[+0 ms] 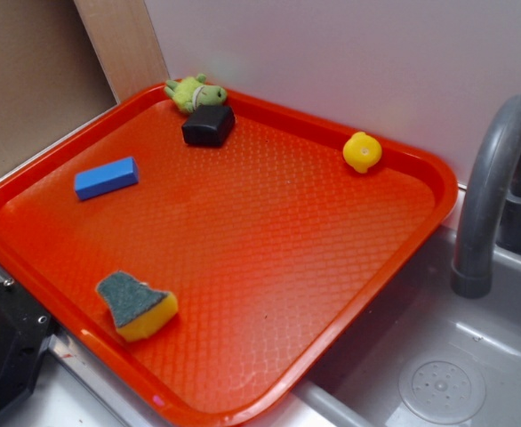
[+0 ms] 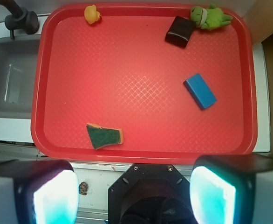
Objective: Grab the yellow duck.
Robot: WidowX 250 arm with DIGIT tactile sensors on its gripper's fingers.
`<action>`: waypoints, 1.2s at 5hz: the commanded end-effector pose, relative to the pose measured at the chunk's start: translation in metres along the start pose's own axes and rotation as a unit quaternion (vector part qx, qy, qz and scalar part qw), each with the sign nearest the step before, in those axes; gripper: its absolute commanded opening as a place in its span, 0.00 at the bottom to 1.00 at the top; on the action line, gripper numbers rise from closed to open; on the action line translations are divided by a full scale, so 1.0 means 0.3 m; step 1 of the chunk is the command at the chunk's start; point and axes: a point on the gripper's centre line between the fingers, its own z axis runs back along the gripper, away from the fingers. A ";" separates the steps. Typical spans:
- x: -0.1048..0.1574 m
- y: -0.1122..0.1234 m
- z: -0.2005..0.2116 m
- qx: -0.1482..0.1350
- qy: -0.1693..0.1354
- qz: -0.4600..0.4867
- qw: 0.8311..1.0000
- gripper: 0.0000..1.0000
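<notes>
One red tray (image 1: 243, 405), five items on it: one duck (image 1: 363, 152), one black block (image 1: 209, 125), one green plush (image 1: 195, 92), one blue block (image 1: 107, 178), one sponge (image 1: 137, 306). One grey faucet (image 1: 492, 191) and one sink (image 1: 438, 374) beside the tray.

Duck: small, round, glossy yellow, small orange mark on the front. Smaller than the black block. Sits near the tray's far rim, at the corner nearest the faucet, alone, well apart from everything else. In wrist view at top left of tray (image 2: 92, 14), close to the rim.

Black block just beside the plush, possibly touching; can't tell for sure. Both at the other far corner. Blue block flat, alone, near the tray's side. Sponge yellow with green scouring top, near the front rim, lying tilted in exterior view.

Gripper (image 2: 134, 193) seen only in wrist view, at the bottom edge, outside the tray's near rim. Two fingers (image 2: 50, 196) wide apart, nothing between them. Far from the duck, whole tray length between.
</notes>
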 end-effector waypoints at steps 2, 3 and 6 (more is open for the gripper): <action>0.053 0.009 -0.004 -0.010 -0.030 0.021 0.999 1.00; 0.107 0.022 0.000 -0.016 -0.066 0.037 0.997 1.00; 0.340 -0.036 -0.172 -0.010 -0.180 0.051 0.982 1.00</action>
